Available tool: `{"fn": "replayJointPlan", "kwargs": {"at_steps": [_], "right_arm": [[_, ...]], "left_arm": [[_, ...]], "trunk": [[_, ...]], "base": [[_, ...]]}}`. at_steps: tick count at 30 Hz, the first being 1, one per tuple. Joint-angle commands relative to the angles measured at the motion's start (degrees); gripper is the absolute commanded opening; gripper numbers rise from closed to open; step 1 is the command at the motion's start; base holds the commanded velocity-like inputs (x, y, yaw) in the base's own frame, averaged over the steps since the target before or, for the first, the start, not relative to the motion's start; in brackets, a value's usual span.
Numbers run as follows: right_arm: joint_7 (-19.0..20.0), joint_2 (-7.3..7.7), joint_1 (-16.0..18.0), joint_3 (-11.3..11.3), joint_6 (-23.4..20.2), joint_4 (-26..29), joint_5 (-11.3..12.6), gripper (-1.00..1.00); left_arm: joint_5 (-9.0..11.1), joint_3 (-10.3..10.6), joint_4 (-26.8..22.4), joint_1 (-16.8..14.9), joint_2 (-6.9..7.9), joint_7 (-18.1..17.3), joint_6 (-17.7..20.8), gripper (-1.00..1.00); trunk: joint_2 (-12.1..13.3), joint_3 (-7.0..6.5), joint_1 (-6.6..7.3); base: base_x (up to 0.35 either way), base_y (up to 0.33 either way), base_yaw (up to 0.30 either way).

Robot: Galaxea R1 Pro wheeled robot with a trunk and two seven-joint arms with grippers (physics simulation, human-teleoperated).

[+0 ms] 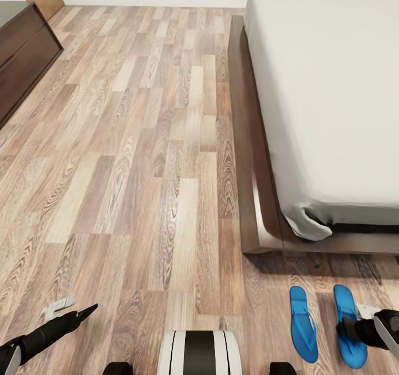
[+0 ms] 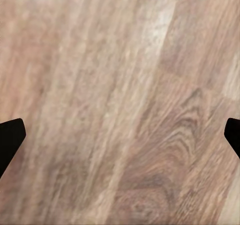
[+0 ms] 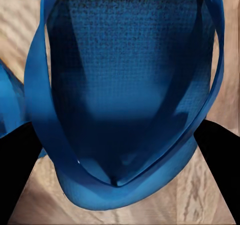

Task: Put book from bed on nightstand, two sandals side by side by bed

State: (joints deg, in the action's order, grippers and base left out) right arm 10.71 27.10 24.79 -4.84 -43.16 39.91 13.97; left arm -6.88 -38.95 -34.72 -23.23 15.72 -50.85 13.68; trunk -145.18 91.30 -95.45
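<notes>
Two bright blue sandals lie side by side on the wood floor just past the foot corner of the bed (image 1: 260,197). The left sandal (image 1: 303,325) lies free. My right gripper (image 1: 346,330) is down on the right sandal (image 1: 348,303), shut on it. In the right wrist view its black fingertips (image 3: 217,170) press against both sides of the sandal (image 3: 125,85) at its rounded end. My left gripper (image 1: 88,310) hangs low over bare floor, open, with its fingertips (image 2: 10,140) far apart. The book and the nightstand are out of view.
The pale mattress (image 1: 332,86) covers the right side. A long low dark dresser (image 1: 22,53) stands against the far left wall. Wide plank floor (image 1: 144,170) lies between dresser and bed. My white base (image 1: 199,353) shows at the near edge.
</notes>
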Motion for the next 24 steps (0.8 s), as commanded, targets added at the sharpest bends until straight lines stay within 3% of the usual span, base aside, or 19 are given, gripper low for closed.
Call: {"fn": "replayJointPlan", "kwargs": {"at_steps": [1, 17, 24], "right_arm": [[0.4, -0.02, 0.0, -0.1, 0.3, 0.9, -0.4, -1.00], [0.5, -0.03, 0.0, 0.0, 2.2, 2.1, -0.4, -1.00], [0.7, -0.03, 0.0, 0.0, 2.2, 2.0, -0.4, -1.00]], "left_arm": [[-0.5, -0.4, -0.1, -0.1, -0.06, -0.5, 0.5, 1.00], [-0.6, -0.4, -0.1, -0.1, -0.71, -0.4, 0.5, 1.00], [-0.7, -0.4, -0.1, -0.1, -0.78, -0.4, 0.5, 1.00]], "trunk": [[0.0, 0.03, 0.01], [0.0, 0.03, 0.01], [-0.1, 0.70, -0.07]], "base": [[0.000, 0.000, 0.000], [0.000, 0.000, 0.000], [0.000, 0.000, 0.000]]}}
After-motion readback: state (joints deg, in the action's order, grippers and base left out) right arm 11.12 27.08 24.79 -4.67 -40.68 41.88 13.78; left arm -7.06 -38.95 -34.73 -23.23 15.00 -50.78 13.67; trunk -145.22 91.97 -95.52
